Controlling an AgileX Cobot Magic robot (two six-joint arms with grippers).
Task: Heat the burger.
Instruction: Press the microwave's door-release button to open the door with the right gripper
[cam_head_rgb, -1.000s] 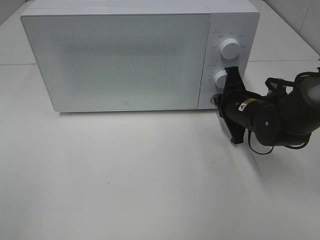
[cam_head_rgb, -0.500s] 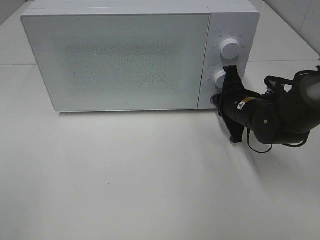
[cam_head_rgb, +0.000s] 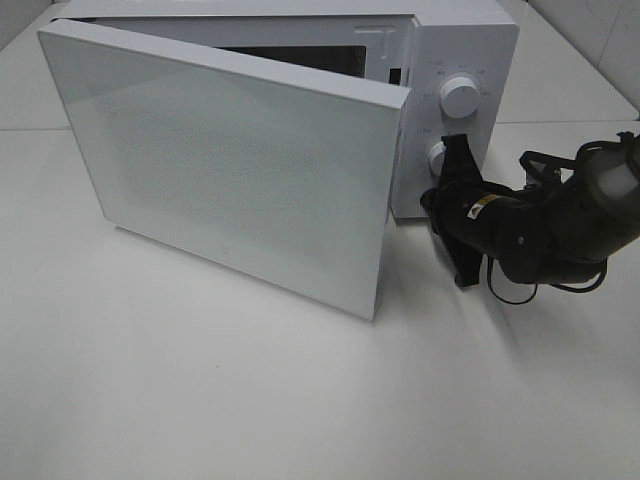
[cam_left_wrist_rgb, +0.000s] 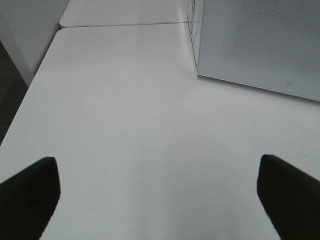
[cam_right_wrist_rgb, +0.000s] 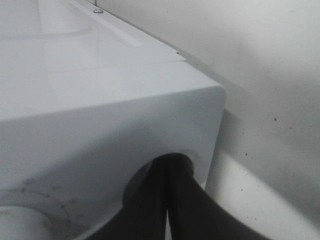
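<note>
The white microwave (cam_head_rgb: 490, 40) stands on the white table (cam_head_rgb: 250, 400), its door (cam_head_rgb: 230, 170) standing partly open.

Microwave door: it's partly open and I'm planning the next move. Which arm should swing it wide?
Probably right: the right pincer, shut, sits beside the free edge of the microwave door; the left pincer, open, faces its hinge end.

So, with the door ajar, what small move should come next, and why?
Probably draw the right tool back from the microwave: its shut tips sit in the round button recess, and the door stands ajar, so pressing seems done.
</note>
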